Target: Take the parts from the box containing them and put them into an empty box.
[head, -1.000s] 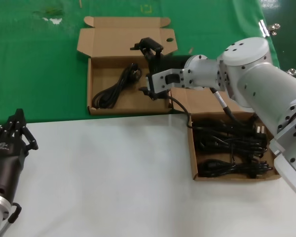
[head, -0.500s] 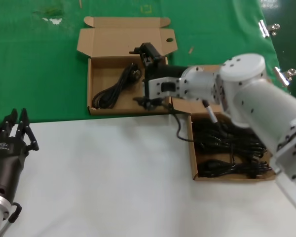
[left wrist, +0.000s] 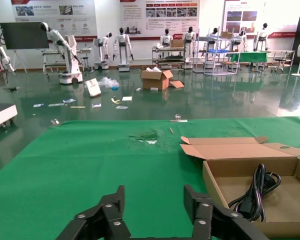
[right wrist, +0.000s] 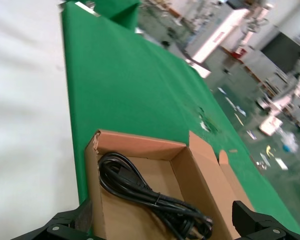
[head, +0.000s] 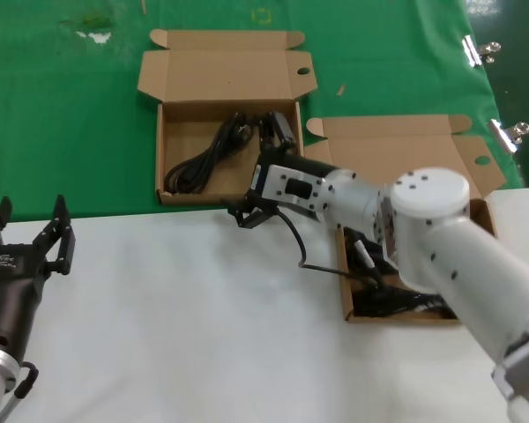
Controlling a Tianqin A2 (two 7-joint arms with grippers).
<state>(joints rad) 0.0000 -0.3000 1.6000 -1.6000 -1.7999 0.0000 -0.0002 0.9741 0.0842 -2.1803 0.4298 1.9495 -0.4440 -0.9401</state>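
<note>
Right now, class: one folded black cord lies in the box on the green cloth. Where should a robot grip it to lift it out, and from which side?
Grip the black cord around the middle of its folded bundle, coming straight down from above. It lies flat and diagonal on the floor of the box, whose walls block any sideways approach. Set the fingers across the strands, not along them; the plug end looks bulkier and may slip.

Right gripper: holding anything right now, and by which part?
Nothing is held. The right gripper hangs, jaws open, above the cord lying in the box. The left gripper is empty too.
</note>
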